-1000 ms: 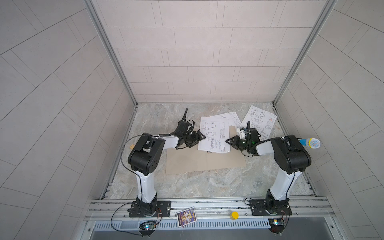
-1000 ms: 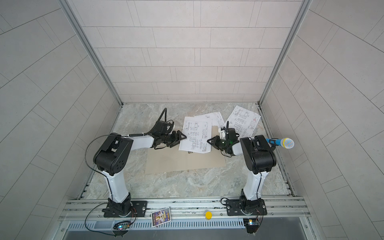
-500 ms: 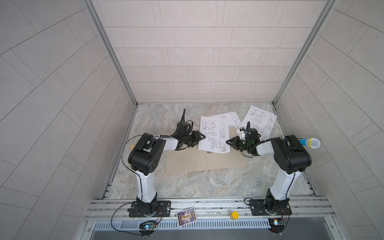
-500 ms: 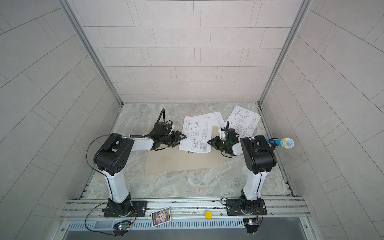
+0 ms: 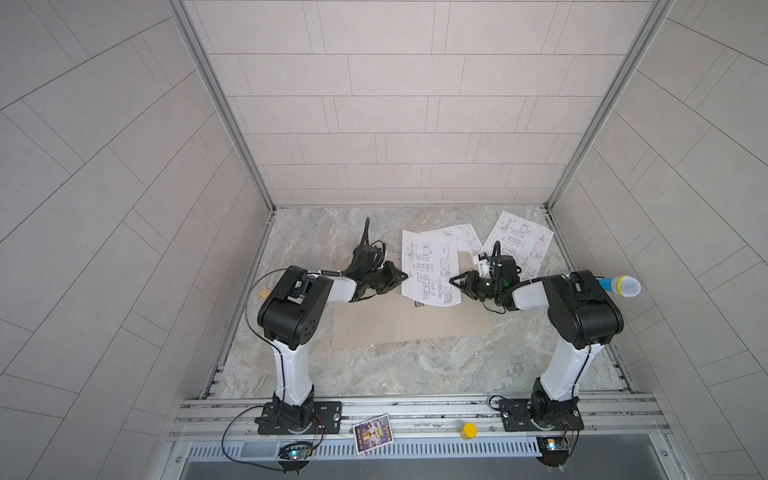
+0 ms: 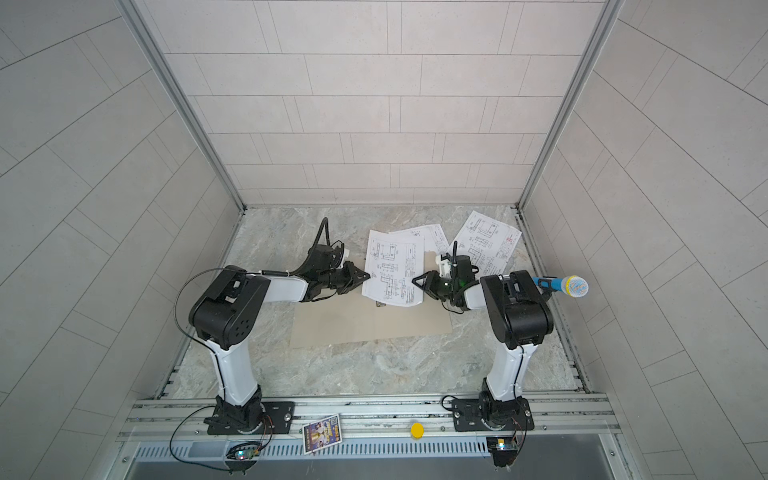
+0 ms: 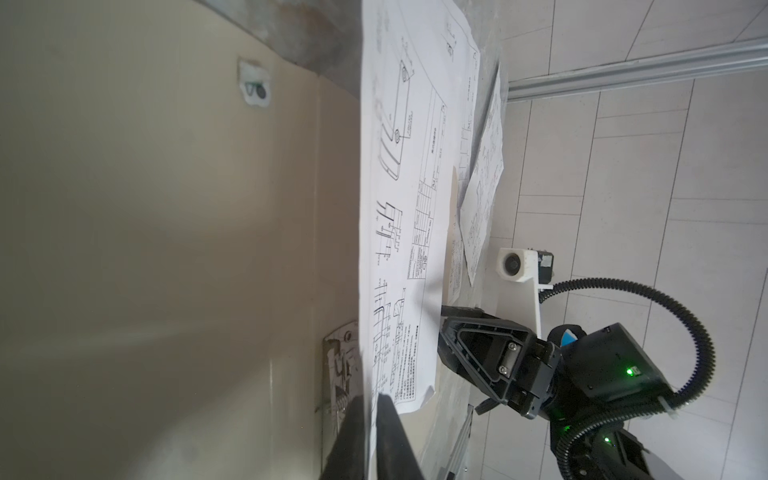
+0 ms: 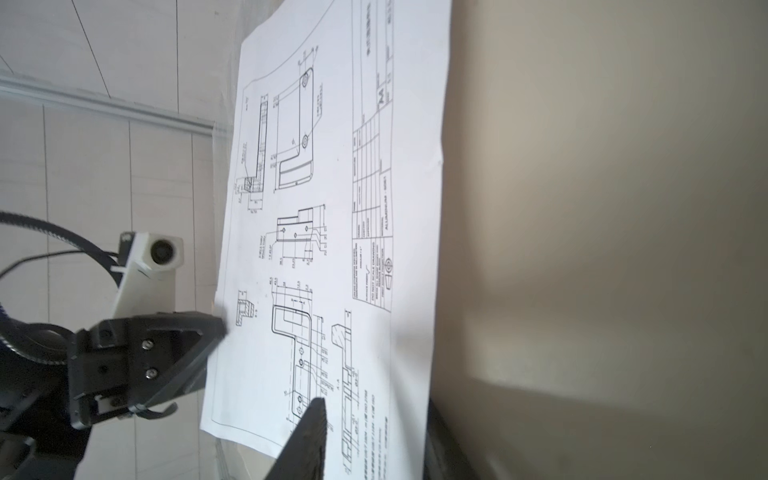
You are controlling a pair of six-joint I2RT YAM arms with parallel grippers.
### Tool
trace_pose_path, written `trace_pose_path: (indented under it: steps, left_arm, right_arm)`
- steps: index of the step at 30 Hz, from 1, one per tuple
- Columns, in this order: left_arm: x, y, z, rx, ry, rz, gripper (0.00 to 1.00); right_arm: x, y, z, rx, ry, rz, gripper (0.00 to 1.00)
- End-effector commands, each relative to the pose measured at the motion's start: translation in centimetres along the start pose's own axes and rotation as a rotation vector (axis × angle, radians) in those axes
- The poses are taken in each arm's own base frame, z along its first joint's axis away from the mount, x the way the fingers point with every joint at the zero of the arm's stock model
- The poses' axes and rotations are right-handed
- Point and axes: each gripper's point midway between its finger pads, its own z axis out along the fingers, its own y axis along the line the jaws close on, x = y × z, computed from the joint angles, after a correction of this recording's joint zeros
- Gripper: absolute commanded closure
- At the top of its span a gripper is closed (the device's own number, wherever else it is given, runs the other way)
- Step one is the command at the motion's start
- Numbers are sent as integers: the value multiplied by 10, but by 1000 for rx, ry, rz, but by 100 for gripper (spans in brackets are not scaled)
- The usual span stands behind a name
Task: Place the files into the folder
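Observation:
The tan folder (image 5: 407,324) lies open and flat on the marble floor, its metal ring clip (image 7: 340,374) along the spine. One white file sheet (image 5: 428,266) with line drawings hangs over the folder's far part. My left gripper (image 5: 402,277) is shut on that sheet's left edge; in the left wrist view its fingers (image 7: 357,415) pinch the paper. My right gripper (image 5: 455,280) stands open astride the sheet's right edge, one finger (image 8: 318,411) above the paper and one below. A second file (image 5: 461,237) and a third file (image 5: 523,241) lie behind.
A blue and yellow toy microphone (image 5: 621,286) lies beside the right arm near the right wall. A colourful picture card (image 5: 372,433) and a yellow cap (image 5: 470,429) rest on the front rail. Tiled walls enclose the floor on three sides.
My left gripper has closed on the sheet's left edge. My right gripper's jaws have parted from the right edge. Both arms have hardly shifted.

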Motion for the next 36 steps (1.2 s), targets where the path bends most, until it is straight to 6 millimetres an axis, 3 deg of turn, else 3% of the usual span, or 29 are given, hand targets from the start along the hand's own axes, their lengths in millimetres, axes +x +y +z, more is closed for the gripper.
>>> trace_pose_path:
  steps: [1, 6, 15, 25, 28, 31, 33, 36]
  left_arm:
    - [5, -1, 3, 24, 18, 14, 94]
    - [12, -3, 1, 40, 45, 17, 100]
    - [22, -5, -4, 93, 65, 9, 100]
    - [26, -1, -6, 101, 69, -3, 100]
    - [29, 3, -6, 91, 74, -3, 99]
    - [31, 11, -8, 56, 81, -4, 83]
    - [29, 15, -11, 30, 78, -2, 58]
    - [23, 24, -23, -26, 62, 8, 35]
  right_arm:
    - [1, -13, 3, 49, 5, 30, 57]
    - [-10, -11, 8, 40, -4, 20, 49]
    - [-31, -5, 14, 1, -14, 11, 49]
    - [-33, 0, 17, -25, 3, -3, 65]
    - [-33, 0, 17, -19, 8, -12, 74]
    - [-35, 2, 17, -13, 16, -26, 90]
    - [-36, 5, 15, -8, 22, -41, 96]
    - [-43, 20, 10, -17, 18, -76, 99]
